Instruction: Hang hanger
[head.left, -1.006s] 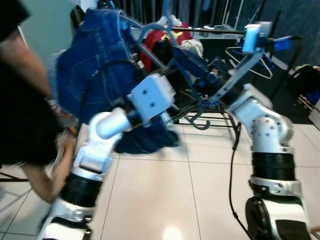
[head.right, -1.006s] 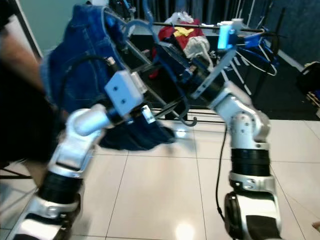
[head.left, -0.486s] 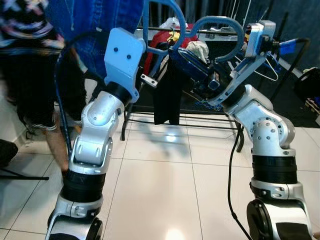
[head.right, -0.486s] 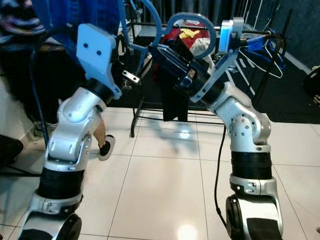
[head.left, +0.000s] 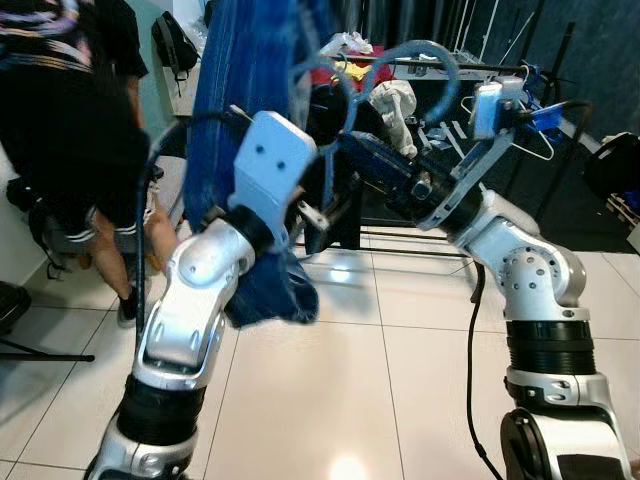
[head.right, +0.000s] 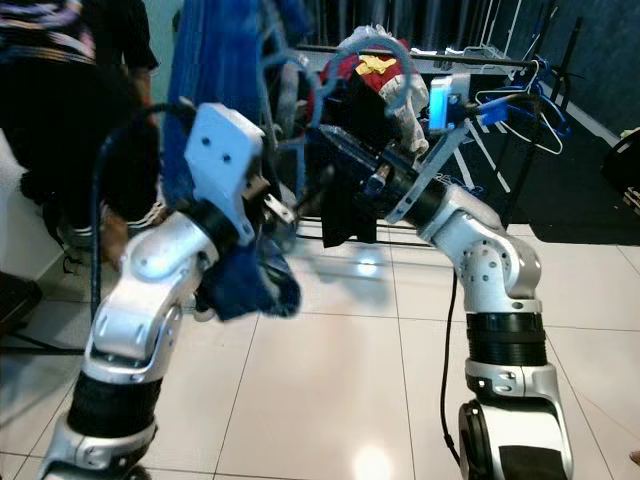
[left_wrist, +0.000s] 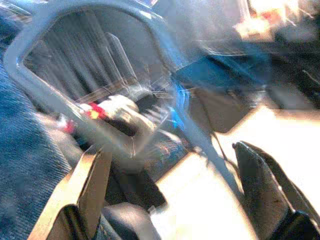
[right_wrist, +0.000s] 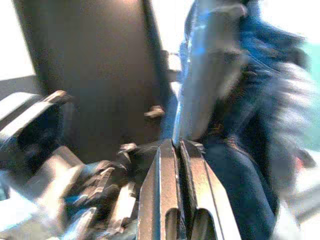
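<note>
Hanging denim garment (head.left: 250, 90) and a person (head.left: 80, 130) block the left; white floor tiles (head.left: 380, 390) below lie open.

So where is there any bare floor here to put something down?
The white tiled floor between the robot's two arms lies bare up to the clothes rack. Higher up it is crowded: the denim garment on its blue hanger, both grippers, and a person at left.
</note>
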